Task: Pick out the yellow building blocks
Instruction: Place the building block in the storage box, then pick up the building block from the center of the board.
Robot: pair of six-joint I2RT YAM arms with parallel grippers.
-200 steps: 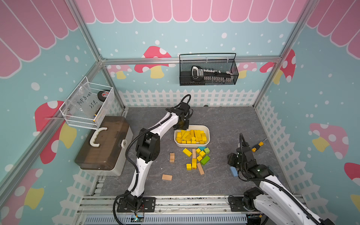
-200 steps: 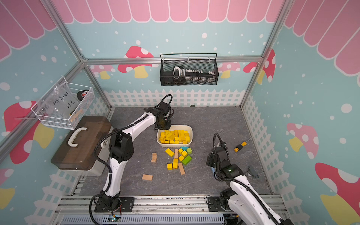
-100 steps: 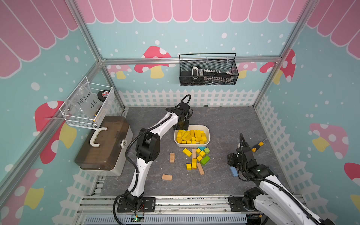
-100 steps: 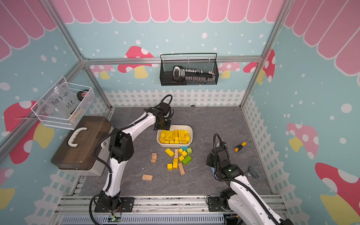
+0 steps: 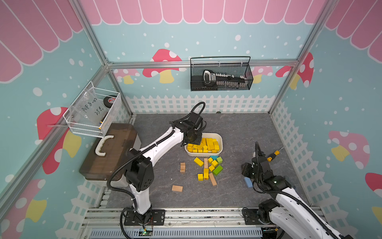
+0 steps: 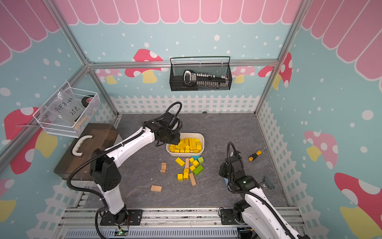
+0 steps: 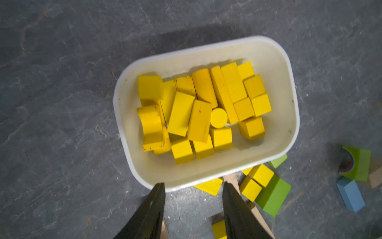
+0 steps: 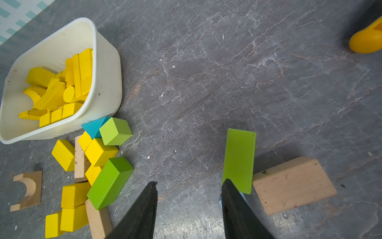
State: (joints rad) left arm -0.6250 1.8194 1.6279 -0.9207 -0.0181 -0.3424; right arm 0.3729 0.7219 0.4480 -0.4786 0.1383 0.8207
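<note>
Many yellow building blocks (image 7: 202,111) fill the white tub (image 7: 293,115), which both top views show mid-floor (image 5: 221,142) (image 6: 203,142). Several more yellow blocks (image 5: 198,161) (image 8: 101,152) lie loose on the grey floor in front of the tub, mixed with green, teal and tan pieces. My left gripper (image 7: 194,184) hovers above the tub's near rim, open, with nothing between its fingers; in a top view it hangs over the tub's left end (image 5: 193,137). My right gripper (image 8: 190,182) is open and empty, low over bare floor to the right of the pile (image 5: 248,168).
A flat green block (image 8: 239,159) and a tan block (image 8: 293,184) lie beside my right finger, with a blue block (image 5: 247,182) nearby. Tan blocks (image 5: 182,167) (image 5: 177,188) sit left of the pile. A brown toolbox (image 5: 107,153) stands at the left and a screwdriver (image 5: 272,155) at the right.
The left gripper's jaws have spread apart over the tub. The left arm has risen, the right arm has not visibly shifted, and the blocks on the floor lie as before.
</note>
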